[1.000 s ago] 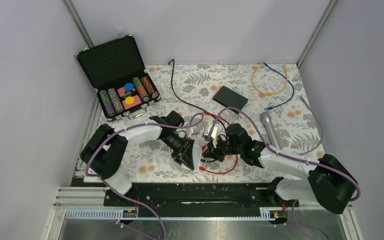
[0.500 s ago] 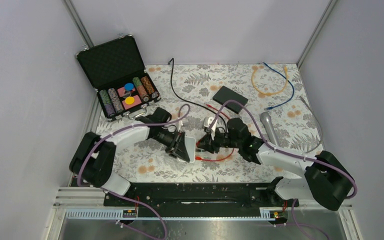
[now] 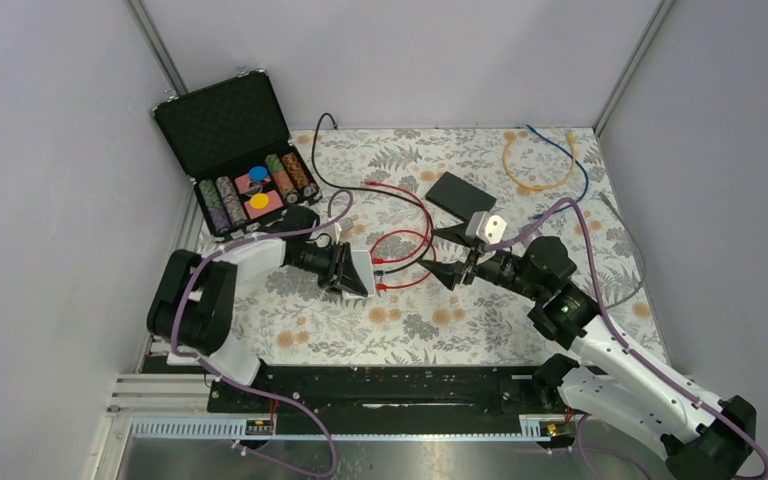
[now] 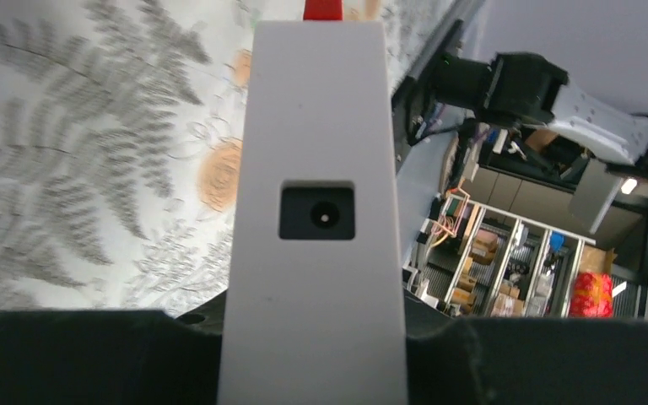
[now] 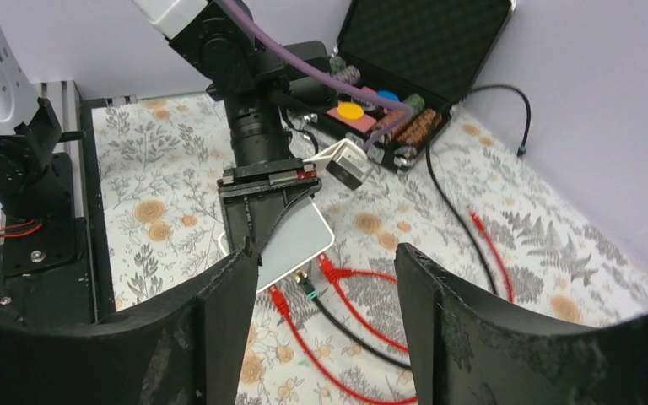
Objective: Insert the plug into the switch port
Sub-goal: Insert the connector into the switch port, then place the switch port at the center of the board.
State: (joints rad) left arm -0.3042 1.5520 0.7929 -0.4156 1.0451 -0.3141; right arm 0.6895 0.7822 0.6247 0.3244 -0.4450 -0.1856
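The white switch (image 3: 358,270) is held tilted just above the table with my left gripper (image 3: 340,268) shut on it. In the left wrist view its narrow side (image 4: 317,278) fills the middle, with a round socket (image 4: 317,215) and a red plug (image 4: 322,8) at its far end. In the right wrist view two red plugs (image 5: 278,297) (image 5: 327,267) and a black plug with a green band (image 5: 306,283) meet the switch (image 5: 299,236) along its edge. My right gripper (image 5: 327,253) stands open, drawn back to the switch's right, holding nothing.
An open black case of poker chips (image 3: 245,150) stands at the back left. A flat black box (image 3: 460,193) lies mid-back, with yellow (image 3: 525,165) and blue (image 3: 572,172) cables at the back right. Red and black cable loops (image 3: 400,240) trail between the arms.
My right gripper has opened and pulled back to the right, away from the switch. The left arm has carried the switch toward the back of the table, dragging the cables with it.
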